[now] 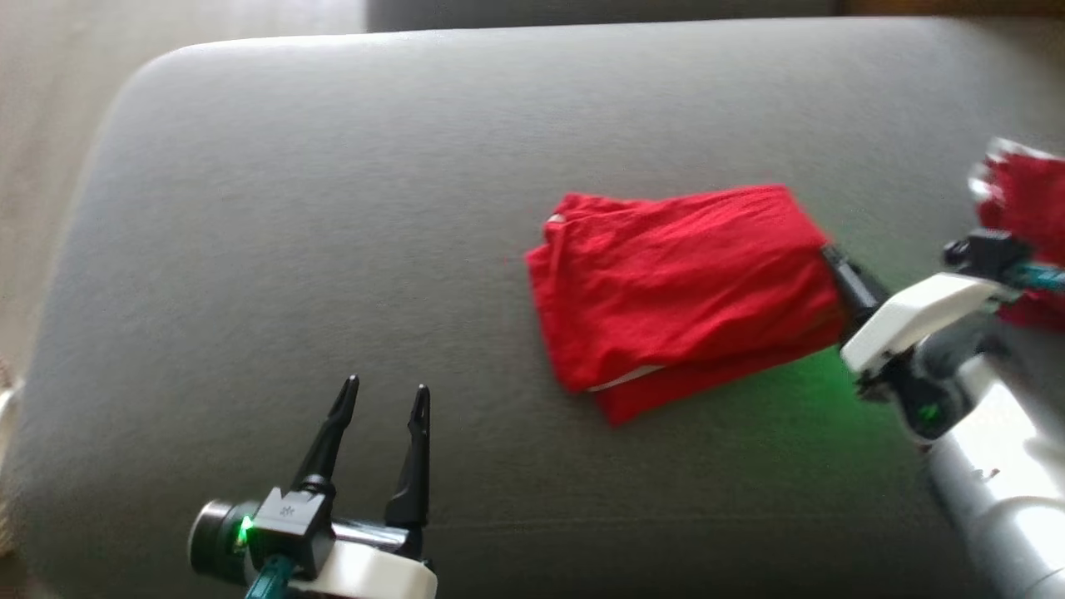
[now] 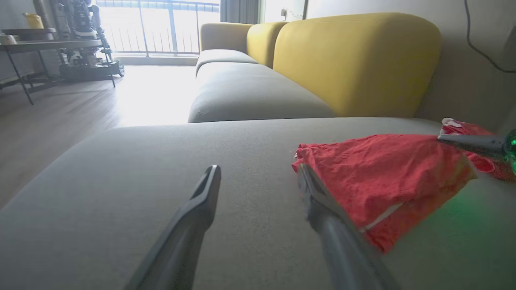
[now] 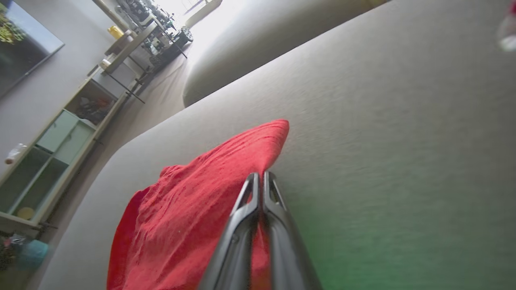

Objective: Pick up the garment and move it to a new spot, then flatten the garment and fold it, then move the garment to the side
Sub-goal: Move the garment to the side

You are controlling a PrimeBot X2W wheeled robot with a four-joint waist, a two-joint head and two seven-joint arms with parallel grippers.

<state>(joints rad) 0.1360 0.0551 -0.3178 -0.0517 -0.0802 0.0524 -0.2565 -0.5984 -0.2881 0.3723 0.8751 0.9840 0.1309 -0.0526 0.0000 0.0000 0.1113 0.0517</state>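
Your right claw (image 3: 261, 175) is pinched tight, its two dark fingers pressed together with red cloth showing in the slit between them; it grips the right edge of the red garment (image 1: 682, 283), which lies folded into a rough rectangle on the grey seat cushion (image 1: 333, 208). In the right wrist view the cloth spreads from the fingers away to the claw's left; one corner points ahead past the tips; bare cushion lies on the claw's right, washed by a green glow just beside the fingers.

Your left claw (image 1: 388, 385) hangs low over the cushion, jaws wide apart with nothing between them. The garment sits ahead of it and to its right; in the left wrist view the nearest folded corner, with a thin white hem line, is just beside the claw's right finger; but the head view shows bare cushion between cloth and finger.

Behind the right claw's wrist, a second red cloth with white trim (image 1: 1027, 200) lies at the cushion's right end, apart from the folded garment.

Farther ahead of the left claw stands a yellow backrest (image 2: 354, 60), with another grey seat beside it. Farther off to that claw's left is a wood floor, then a dark-legged table (image 2: 48, 42) and a wheeled machine (image 2: 86, 36) before a bright window with a railing (image 2: 161, 24). Far to the right claw's left stands a low cabinet with pale green doors (image 3: 60, 137).
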